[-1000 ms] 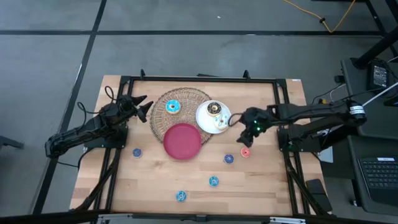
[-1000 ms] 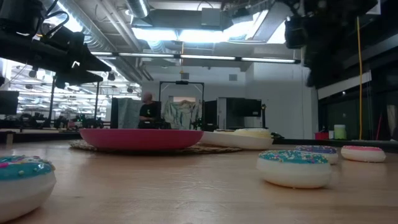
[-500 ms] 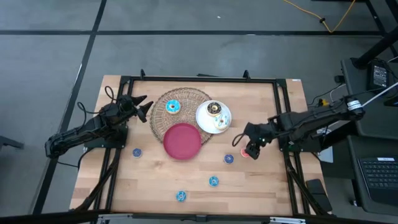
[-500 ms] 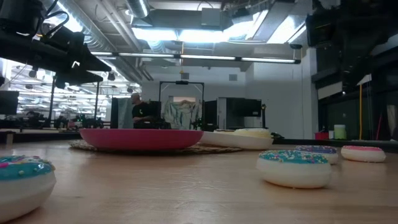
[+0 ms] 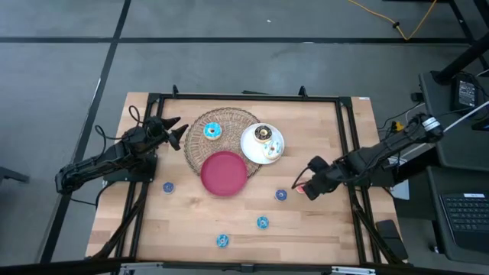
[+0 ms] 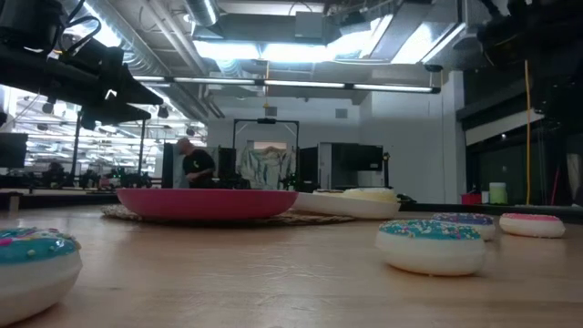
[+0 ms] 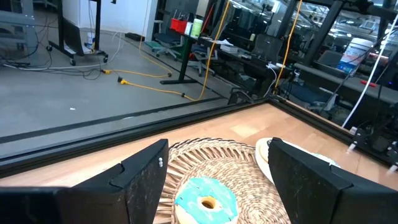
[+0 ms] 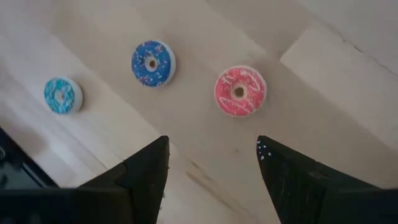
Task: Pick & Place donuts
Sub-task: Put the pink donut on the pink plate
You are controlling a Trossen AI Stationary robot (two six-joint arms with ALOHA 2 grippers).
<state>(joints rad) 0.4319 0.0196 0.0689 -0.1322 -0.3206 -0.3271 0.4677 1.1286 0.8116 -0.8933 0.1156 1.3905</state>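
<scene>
My right gripper [image 5: 306, 186] is open and empty. It hovers over a small red donut [image 8: 240, 91] that lies flat on the table near the right edge. A blue donut [image 8: 153, 63] and a cyan one [image 8: 63, 96] lie flat nearby. Another cyan donut [image 5: 222, 241] and a navy one [image 5: 167, 186] lie on the wood. A larger cyan donut [image 5: 212, 131] rests on the wicker mat [image 5: 197, 145]. A chocolate donut [image 5: 263, 134] sits on the white plate [image 5: 249, 144]. My left gripper [image 5: 174, 130] is open and empty at the mat's left edge.
A red plate [image 5: 224, 173] lies at the mat's near edge, beside the white plate. Black frame rails [image 5: 252, 98] run along the table's sides. Bare wood lies toward the near edge. A person [image 6: 193, 164] stands in the room far behind the table.
My right gripper has gone from beside the white plate toward the table's near edge and a little to the right, and now stands over the red donut. The donuts and plates have stayed in place.
</scene>
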